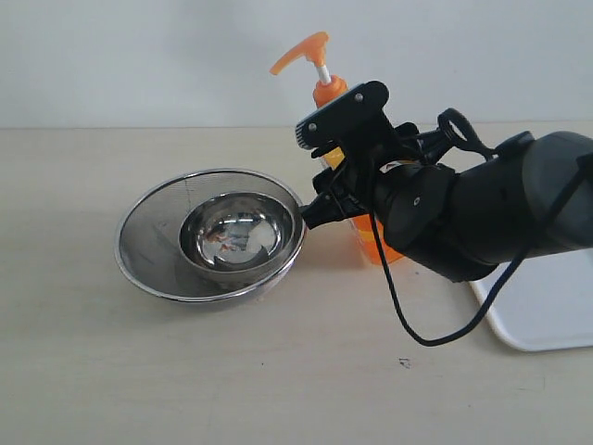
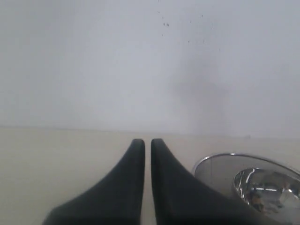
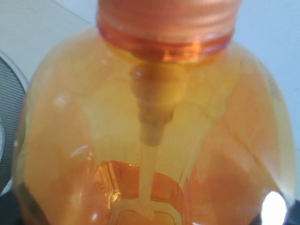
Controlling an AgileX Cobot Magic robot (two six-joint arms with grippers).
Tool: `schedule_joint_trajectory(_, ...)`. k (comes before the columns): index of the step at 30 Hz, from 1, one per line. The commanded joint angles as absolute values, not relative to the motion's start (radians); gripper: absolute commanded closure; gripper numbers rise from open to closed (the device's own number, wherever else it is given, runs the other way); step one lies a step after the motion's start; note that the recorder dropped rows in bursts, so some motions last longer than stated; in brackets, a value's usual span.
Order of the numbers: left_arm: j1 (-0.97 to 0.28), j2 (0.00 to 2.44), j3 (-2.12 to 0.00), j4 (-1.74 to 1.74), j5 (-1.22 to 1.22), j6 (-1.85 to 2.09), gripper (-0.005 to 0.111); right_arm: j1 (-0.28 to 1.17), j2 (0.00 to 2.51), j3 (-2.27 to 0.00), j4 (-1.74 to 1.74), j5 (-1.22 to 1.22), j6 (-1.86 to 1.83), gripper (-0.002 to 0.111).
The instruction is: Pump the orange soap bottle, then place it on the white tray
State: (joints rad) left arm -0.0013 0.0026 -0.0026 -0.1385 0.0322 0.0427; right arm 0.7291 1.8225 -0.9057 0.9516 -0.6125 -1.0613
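orange soap bottle in R pincer

Tall translucent orange plastic soap bottle, orange pump head & white stem, part-filled, held tilted in R pincer, near but clear of flat glossy white plastic tray w/ rounded corner.

You're looking straight at the translucent orange plastic bottle, which fills nearly the whole frame. From its ribbed orange collar a pale dip tube runs into darker orange liquid. A grey steel mesh strainer shows just beside it, pale table beyond
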Motion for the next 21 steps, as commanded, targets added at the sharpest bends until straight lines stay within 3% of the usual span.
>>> schedule_joint_trajectory(1, -0.006, 0.000, 0.000, -0.138, -0.011, 0.047, 0.102, 0.730, 1.805, -0.920, 0.926, -0.663, -1.061, 0.108)
schedule_joint_trajectory(21, -0.006, 0.000, 0.000, -0.142, -0.026, 0.027, 0.102, 0.730, 1.805, -0.920, 0.926, -0.665, -1.044, 0.108)
